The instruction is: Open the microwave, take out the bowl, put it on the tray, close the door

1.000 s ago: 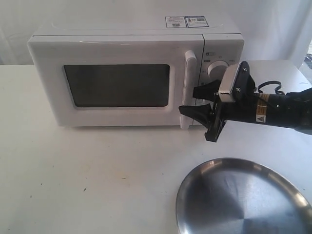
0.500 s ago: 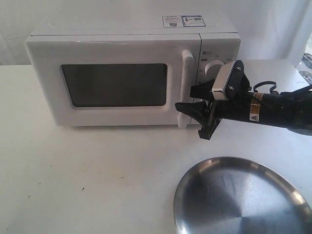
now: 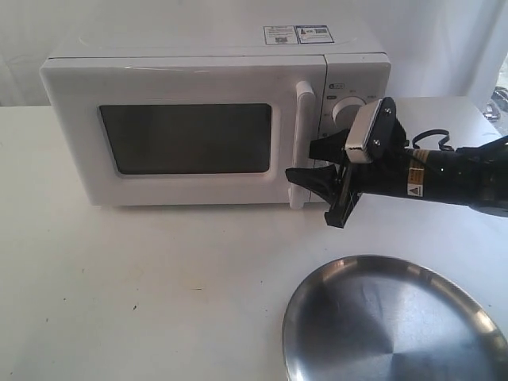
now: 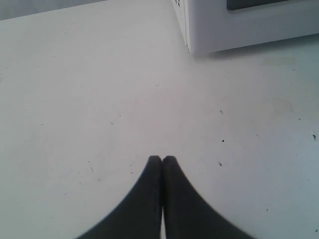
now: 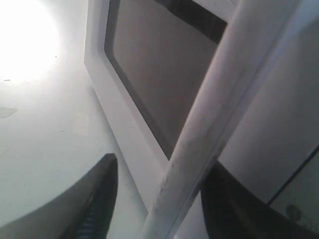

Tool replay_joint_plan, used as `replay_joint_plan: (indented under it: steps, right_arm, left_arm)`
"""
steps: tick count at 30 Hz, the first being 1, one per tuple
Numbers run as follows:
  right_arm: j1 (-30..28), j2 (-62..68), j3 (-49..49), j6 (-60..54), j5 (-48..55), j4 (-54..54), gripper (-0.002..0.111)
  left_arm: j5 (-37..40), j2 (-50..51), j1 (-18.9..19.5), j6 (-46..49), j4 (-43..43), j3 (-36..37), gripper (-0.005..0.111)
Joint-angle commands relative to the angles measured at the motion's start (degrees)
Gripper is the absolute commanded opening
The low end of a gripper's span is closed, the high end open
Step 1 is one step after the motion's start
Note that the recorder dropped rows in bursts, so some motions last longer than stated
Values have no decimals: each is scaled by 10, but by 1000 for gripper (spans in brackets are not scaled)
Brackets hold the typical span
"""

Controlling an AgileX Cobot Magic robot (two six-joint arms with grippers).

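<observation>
Microwave (image 3: 198,59) sits at the upper left of the exterior view on the white tabletop (image 3: 119,278), and we see its door (image 3: 182,139) shut flush with the body. At lower right the silver tray (image 3: 389,325) lies flat on the tabletop, well apart from the microwave and cut by the frame edge. Right of centre, the right tool (image 3: 305,161) reaches in level, its fingers apart on either side of the door's vertical handle (image 3: 303,111); we cannot tell whether they touch it. The left tool (image 4: 162,160) has its fingers pressed together on nothing, above bare tabletop.
</observation>
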Motion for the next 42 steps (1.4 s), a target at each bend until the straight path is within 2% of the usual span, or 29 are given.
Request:
replay_joint_plan:
  steps: [1, 17, 18, 19, 20, 21, 23, 24, 25, 26, 31, 35, 39, 42]
  right_arm:
    - [44, -18, -47, -71, -90, -98, 0]
    - [44, -92, -47, -29, -90, -116, 0]
    - [44, -96, -47, -29, -47, -114, 0]
    - [44, -104, -47, -26, 71, -96, 0]
    - [44, -108, -47, -18, 117, -91, 0]
    - [44, -111, -47, 6, 218, -87, 0]
    - [42, -116, -43, 41, 295, -130, 0]
    - [41, -119, -41, 53, 295, -164, 0]
    - [35, -127, -39, 107, 278, -249, 0]
    - [28, -137, -38, 164, 265, -287, 0]
    - [-19, -191, -11, 212, 258, -287, 0]
    - [-66, -248, 10, 211, 128, -287, 0]
    - [-92, -284, 10, 190, -71, -287, 0]
    - [-94, -313, 10, 181, -90, -287, 0]
  left_arm:
    - [-1, -1, -2, -1, -3, -1, 0]
    - [-1, -1, -2, -1, -3, -1, 0]
    - [-1, -1, -2, -1, -3, -1, 0]
    - [-1, -1, -2, -1, -3, -1, 0]
    - [-1, -1, -2, -1, -3, -1, 0]
    - [-1, -1, -2, -1, -3, -1, 0]
    - [-1, -1, -2, -1, -3, -1, 0]
    - [-1, -1, -2, -1, -3, -1, 0]
    - [-1, -1, -2, -1, -3, -1, 0]
    - [-1, -1, -2, -1, -3, -1, 0]
    - [-1, -1, -2, -1, -3, -1, 0]
    - [-1, -1, -2, -1, -3, -1, 0]
    - [-1, -1, -2, -1, -3, -1, 0]
    - [-1, -1, -2, -1, -3, -1, 0]
